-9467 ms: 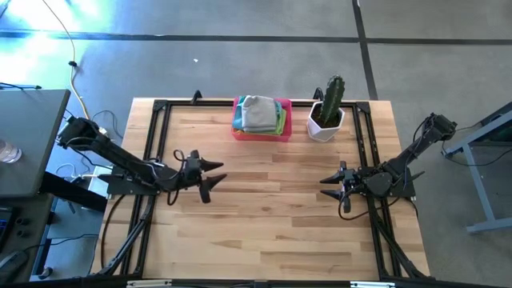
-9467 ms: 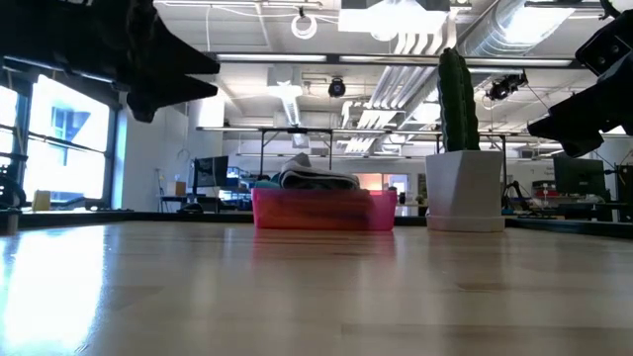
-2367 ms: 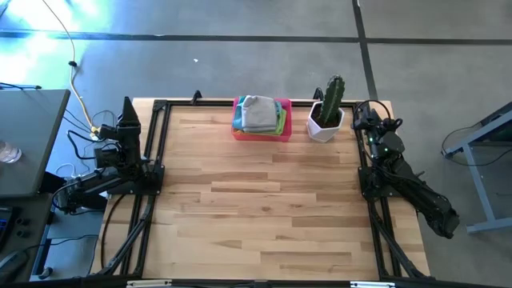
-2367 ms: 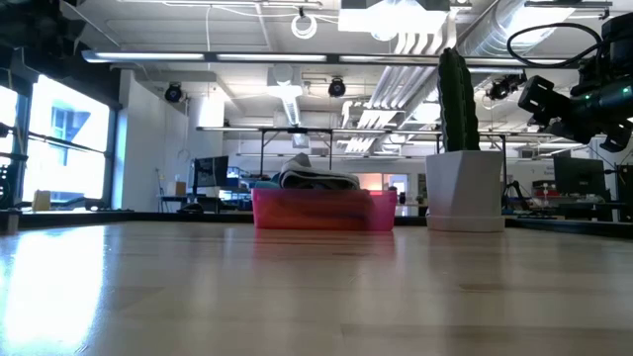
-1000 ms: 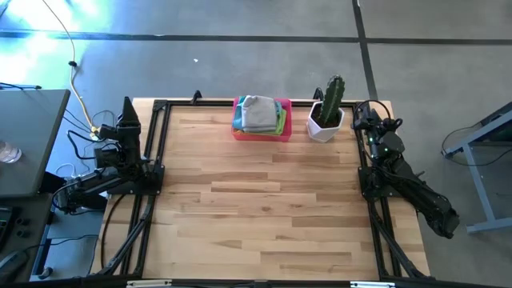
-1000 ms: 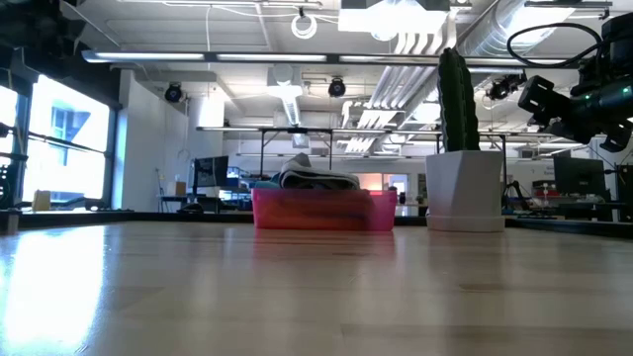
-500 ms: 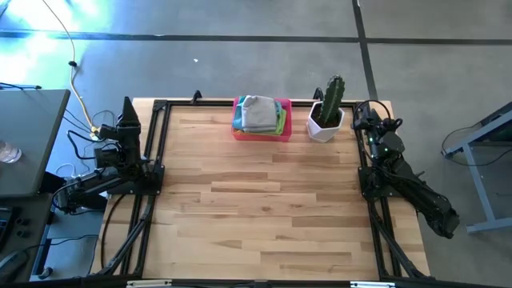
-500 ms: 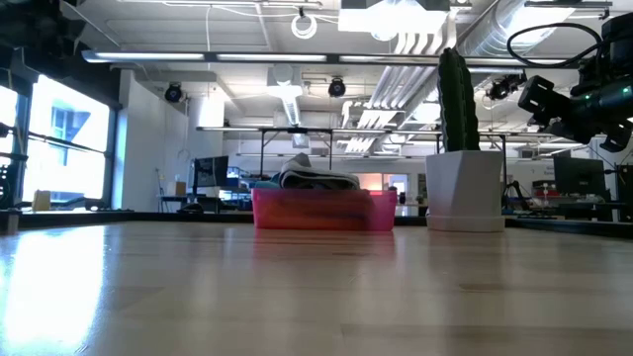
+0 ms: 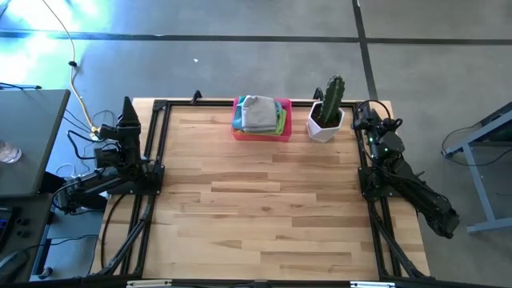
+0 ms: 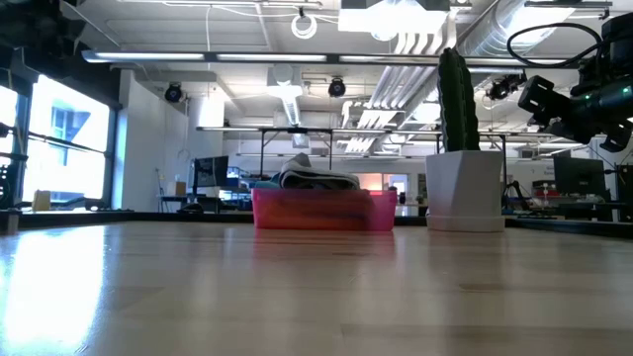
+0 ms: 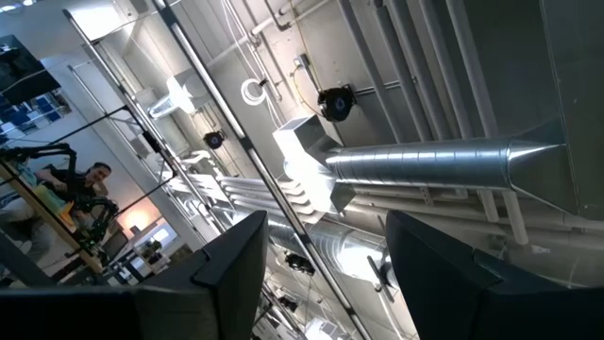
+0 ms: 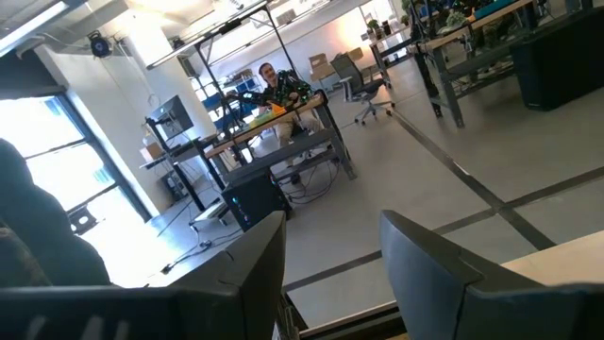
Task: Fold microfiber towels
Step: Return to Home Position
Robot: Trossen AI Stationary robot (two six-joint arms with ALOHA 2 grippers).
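At the far middle edge of the pale wooden plank table [image 9: 264, 208], the stack of folded microfiber towels [image 9: 258, 117] sits inside the pink rectangular plastic tray [image 9: 262, 135]. A grey cloth [image 9: 258, 106] lies on top, with light blue showing at one side and lime green at the other. The low view shows the grey folds rising above the tray's rim. Near the tray, but apart from it, stands a green cactus in a white faceted pot [image 9: 326, 122].

What has changed is the arms. 9.5 s ago both reached in over the table with their grippers above the boards; now the 2 arms are folded back onto their frames at the table's sides. The left gripper [image 9: 126, 110] rests by the left rail, its camera looking up at ceiling ducts [image 11: 425, 161], its 2 fingers parted with nothing between them. The right gripper [image 9: 362, 114] rests by the right rail near the pot, fingers likewise spread and empty. Nothing has shifted over the last 2.4 s.

No cloth lies out on the boards, so the folding looks finished, with the arms parked at rest.
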